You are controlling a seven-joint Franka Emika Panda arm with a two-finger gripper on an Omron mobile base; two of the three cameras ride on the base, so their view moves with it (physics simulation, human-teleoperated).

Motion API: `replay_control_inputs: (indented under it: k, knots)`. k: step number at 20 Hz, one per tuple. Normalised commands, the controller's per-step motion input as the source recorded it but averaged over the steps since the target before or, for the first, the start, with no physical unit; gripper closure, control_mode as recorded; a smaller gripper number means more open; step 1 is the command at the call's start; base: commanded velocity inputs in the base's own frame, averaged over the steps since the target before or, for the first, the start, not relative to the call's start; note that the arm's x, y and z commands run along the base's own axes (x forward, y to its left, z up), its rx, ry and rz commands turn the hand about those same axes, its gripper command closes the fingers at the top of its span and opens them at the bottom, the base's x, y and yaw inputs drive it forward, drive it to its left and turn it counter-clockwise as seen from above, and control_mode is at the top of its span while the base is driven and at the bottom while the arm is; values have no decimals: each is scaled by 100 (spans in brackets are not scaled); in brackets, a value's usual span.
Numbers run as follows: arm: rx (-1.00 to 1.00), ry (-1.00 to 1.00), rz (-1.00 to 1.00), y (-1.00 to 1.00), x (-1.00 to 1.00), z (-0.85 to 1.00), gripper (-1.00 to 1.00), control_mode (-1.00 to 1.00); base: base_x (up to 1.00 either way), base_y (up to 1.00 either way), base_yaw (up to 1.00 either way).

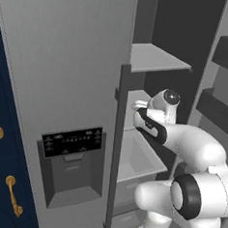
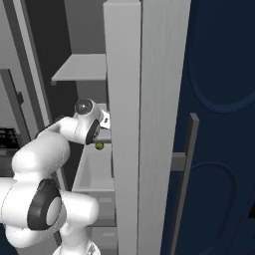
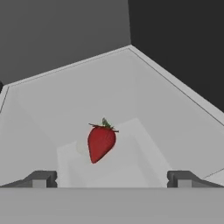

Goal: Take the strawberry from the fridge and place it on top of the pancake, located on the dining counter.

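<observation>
The fridge (image 1: 67,59) stands with its right side open, and my arm reaches inside onto a grey shelf (image 3: 65,96). On that shelf lies the strawberry (image 3: 101,142), red with a green leafy cap, tilted on its side. My gripper (image 3: 113,180) is open, with its two dark fingertips (image 3: 41,179) spread wide. The strawberry rests a little ahead of them, near the middle of the gap, and nothing touches it. My hand (image 1: 141,111) sits at mid-shelf height just behind the door's edge. The pancake and the dining counter are out of view.
The closed fridge door carries a black-panelled dispenser recess (image 1: 72,146). An upper shelf (image 1: 156,58) hangs above my hand and a grey bin (image 1: 137,156) lies below it. A tiny yellow-green item (image 2: 99,146) shows under my wrist. Navy cabinets with brass handles (image 1: 13,195) flank the fridge.
</observation>
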Motion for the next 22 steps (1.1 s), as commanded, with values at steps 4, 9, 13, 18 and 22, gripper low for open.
replay_control_inputs:
  k: [4,9,13,18,22]
  knots:
    - [0,0,2,0,36,-10,-100,-100,0,0,0]
    - [2,1,3,0,12,-9,-100,-100,0,0,0]
    - [2,13,3,0,13,-9,-100,-100,0,0,0]
    - [0,22,2,10,9,-3,-100,-100,0,0,0]
    - [0,1,2,3,1,-2,-100,-100,0,0,0]
